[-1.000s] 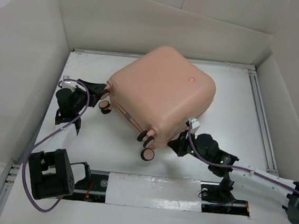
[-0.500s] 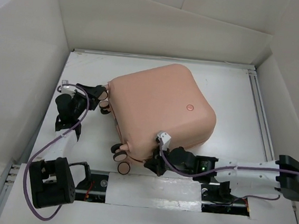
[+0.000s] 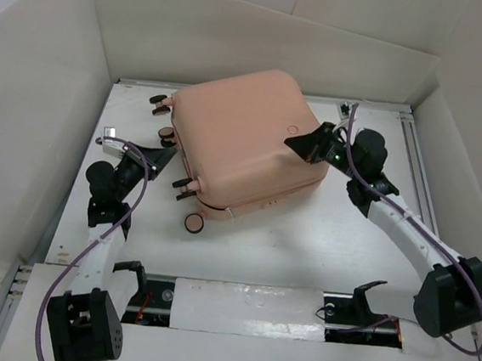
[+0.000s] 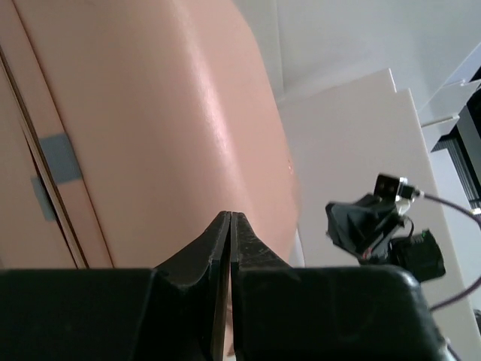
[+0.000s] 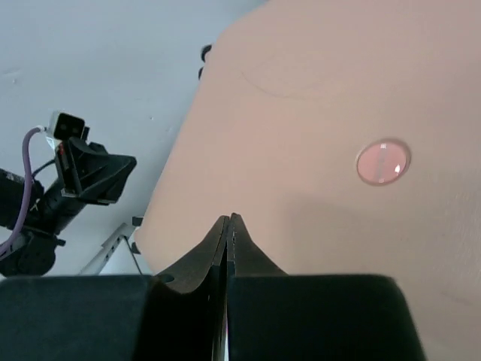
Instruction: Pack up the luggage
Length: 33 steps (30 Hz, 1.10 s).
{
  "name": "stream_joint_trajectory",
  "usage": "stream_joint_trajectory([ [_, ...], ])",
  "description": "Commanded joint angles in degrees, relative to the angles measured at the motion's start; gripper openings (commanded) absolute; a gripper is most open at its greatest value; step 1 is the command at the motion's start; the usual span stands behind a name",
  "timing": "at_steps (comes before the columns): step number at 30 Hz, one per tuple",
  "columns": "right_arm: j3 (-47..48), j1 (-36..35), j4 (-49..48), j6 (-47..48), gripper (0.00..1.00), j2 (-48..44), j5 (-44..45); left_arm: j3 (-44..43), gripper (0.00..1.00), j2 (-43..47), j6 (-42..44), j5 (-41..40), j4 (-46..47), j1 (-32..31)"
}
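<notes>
Peach-pink luggage lying closed on the table, left gripper pinched together by its wheels, right gripper likewise over the top, and it can't just roll away on any sideways nudge, lol.

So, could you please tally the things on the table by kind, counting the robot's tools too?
Luggage: 1
Tools: 2, the left tool and the right tool, both shut
Total: 3

The luggage at back centre of the table, left hand beside its left edge; right hand over its right side
</notes>
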<state>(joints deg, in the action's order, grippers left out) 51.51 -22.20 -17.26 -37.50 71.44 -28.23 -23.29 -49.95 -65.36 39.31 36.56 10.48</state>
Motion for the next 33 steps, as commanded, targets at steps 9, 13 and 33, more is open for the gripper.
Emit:
stream_joint_trajectory([
  [9, -15.5, -9.2, 2.3, 6.7, 0.45, -10.5, 8.0, -4.3, 0.73, 18.1, 27.8, -6.4, -33.2, 0.0],
  [13, -19.2, -12.2, 7.4, 6.2, 0.64, -17.2, 13.7, -3.6, 0.83, 19.4, 30.7, 0.2, -36.0, -1.6],
  [33, -21.9, -17.2, 10.0, 5.7, 0.73, -20.8, 12.9, -3.0, 0.71, 14.5, 31.7, 3.6, -36.3, -8.9],
])
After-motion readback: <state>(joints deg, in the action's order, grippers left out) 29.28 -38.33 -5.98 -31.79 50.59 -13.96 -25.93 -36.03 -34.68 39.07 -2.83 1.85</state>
